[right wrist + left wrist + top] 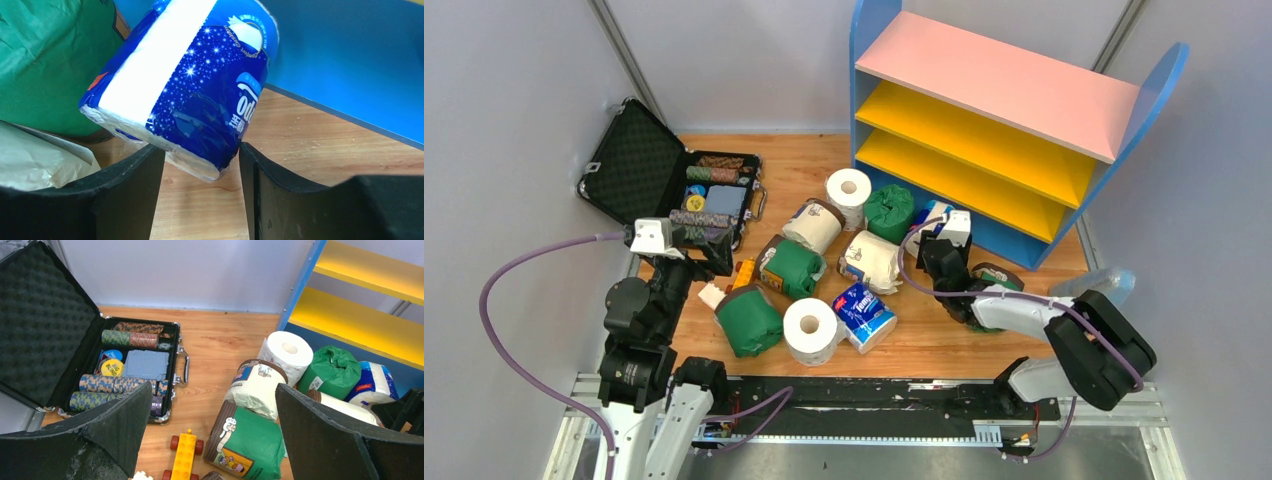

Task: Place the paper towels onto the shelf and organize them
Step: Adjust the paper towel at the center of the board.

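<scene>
Several paper towels lie on the wooden table in front of the shelf (984,130): a bare white roll (849,192), green-wrapped ones (889,210) and cream ones (872,260). My right gripper (939,250) is low by the shelf's blue base (350,60). Its fingertips (150,160) touch both sides of the near end of a blue-and-white roll (200,75), which leans tilted between them. My left gripper (212,430) hangs wide open high to the left of a green roll with a brown label (247,445) and holds nothing.
An open black case (639,175) with chips stands at the back left. A small yellow toy car (182,457) lies beside the green roll. More rolls (811,328) sit near the front edge, and one (996,275) lies under the right arm. Grey walls close both sides.
</scene>
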{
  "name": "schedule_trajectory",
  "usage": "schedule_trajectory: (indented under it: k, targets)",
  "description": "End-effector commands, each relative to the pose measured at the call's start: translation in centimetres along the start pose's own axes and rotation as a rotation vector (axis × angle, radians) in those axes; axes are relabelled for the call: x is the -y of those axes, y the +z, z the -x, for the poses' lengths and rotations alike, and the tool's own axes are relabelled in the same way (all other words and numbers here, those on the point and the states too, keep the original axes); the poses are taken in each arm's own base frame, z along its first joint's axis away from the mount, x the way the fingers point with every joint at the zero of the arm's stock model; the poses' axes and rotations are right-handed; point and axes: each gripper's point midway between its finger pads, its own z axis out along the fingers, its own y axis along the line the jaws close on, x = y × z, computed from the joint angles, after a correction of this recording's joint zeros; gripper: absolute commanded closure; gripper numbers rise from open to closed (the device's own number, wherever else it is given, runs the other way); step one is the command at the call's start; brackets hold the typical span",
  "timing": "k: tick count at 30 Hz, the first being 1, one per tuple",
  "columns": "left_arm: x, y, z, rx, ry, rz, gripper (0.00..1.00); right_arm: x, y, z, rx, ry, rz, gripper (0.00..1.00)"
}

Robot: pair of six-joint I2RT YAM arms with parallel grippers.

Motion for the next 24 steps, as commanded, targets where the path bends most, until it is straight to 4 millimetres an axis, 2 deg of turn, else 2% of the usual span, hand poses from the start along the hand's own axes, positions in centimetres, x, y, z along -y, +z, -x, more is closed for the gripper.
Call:
schedule_trajectory:
  k: [1, 5, 10, 13, 18, 24]
  targets:
    - [0.1, 0.2, 0.5, 0.012, 0.007, -0.005, 0.0, -0.5, 1.2, 1.6, 0.036, 0.018, -0.02, 0.43]
    - [0.1, 0.2, 0.5, 0.012, 0.007, -0.006, 0.0, -0.7, 1.3, 1.6, 0.02, 0.011, -0.022, 0.56]
    - [0.2, 0.2, 0.5, 0.011, 0.007, -0.008, 0.0, -1.2, 0.0, 3.2, 0.009, 0.039, 0.019, 0.69]
    - [0.2, 0.2, 0.5, 0.013, 0.007, -0.009, 0.0, -1.6, -1.0, 3.8, -0.043, 0.06, 0.048, 0.72]
    - [0.2, 0.3, 0.4, 0.008, 0.007, -0.01, 0.0, -2.7, -3.0, 3.7, -0.23, 0.081, 0.114, 0.74]
    - [0.2, 0.4, 0.3, 0.001, 0.009, -0.009, 0.0, -3.5, -7.4, 3.0, -0.482, 0.096, 0.221, 0.75]
